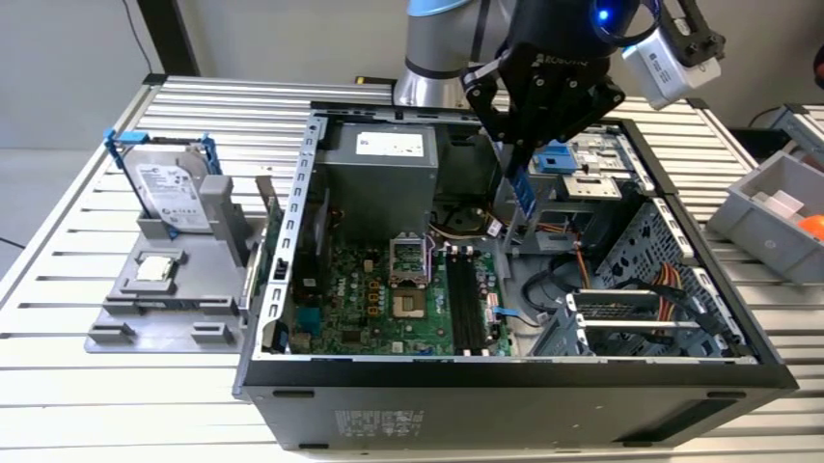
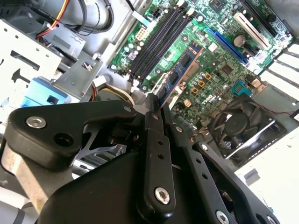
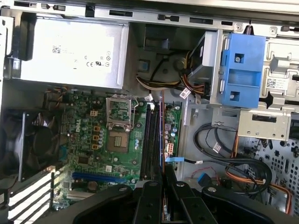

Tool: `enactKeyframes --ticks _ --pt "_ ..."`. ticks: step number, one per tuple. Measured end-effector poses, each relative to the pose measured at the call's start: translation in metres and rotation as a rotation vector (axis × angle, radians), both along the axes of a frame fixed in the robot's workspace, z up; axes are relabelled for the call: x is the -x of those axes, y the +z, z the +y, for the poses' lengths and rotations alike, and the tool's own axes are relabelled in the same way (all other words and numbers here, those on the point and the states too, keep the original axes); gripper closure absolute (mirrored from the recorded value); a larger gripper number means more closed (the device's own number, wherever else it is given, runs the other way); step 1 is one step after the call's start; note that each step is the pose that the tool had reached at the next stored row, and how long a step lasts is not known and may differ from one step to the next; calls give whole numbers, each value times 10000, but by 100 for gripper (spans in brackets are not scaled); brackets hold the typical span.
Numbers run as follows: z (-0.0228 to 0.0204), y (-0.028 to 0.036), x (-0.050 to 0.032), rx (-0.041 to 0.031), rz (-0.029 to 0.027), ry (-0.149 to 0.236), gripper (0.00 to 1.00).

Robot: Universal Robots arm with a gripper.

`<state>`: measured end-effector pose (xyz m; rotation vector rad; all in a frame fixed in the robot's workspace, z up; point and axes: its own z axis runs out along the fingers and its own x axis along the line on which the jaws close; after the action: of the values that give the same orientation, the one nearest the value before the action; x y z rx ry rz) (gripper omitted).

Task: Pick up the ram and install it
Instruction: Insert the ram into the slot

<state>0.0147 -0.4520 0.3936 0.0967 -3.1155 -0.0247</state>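
Exterior view / pincer: black two-finger pincer closed narrow on upper end of thin, long green-blue ram stick.
Exterior view / ram stick: hangs near-upright below pincer, over open black-and-grey metal PC case. Lower end is clear of green motherboard; not seated.
Exterior view / slots: long black memory slots lie flat on motherboard, apart from ram stick, lower and toward exterior view's left of it.
Exterior view / bench: slatted silver metal bench carries case. At exterior view's left is grey plastic fixture w/ silver hard drive in blue frame standing on edge. Small square silver processor chip lies flat on same fixture.
Exterior view / bin: grey plastic bin at exterior view's right, well apart from case.
Second wrist view / pincer: black fingers pressed onto one end of ram stick. Stick juts out past tips, chip face showing.
Second wrist view / board: motherboard lies beyond stick, w/ black memory slots, long blue expansion slot and round black fan.
First wrist view / ram stick: seen edge-on as thin line leaving pincer, running alongside black memory slots. Gap to slots cannot be judged here.
First wrist view / surroundings: silver-grey power supply box, blue plastic drive bracket, square silver processor socket.
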Motion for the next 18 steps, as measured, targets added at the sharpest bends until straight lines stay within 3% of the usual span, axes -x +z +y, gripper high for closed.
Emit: enactKeyframes --ticks 18 --pt "0 -135 0 51 0 -94 100"
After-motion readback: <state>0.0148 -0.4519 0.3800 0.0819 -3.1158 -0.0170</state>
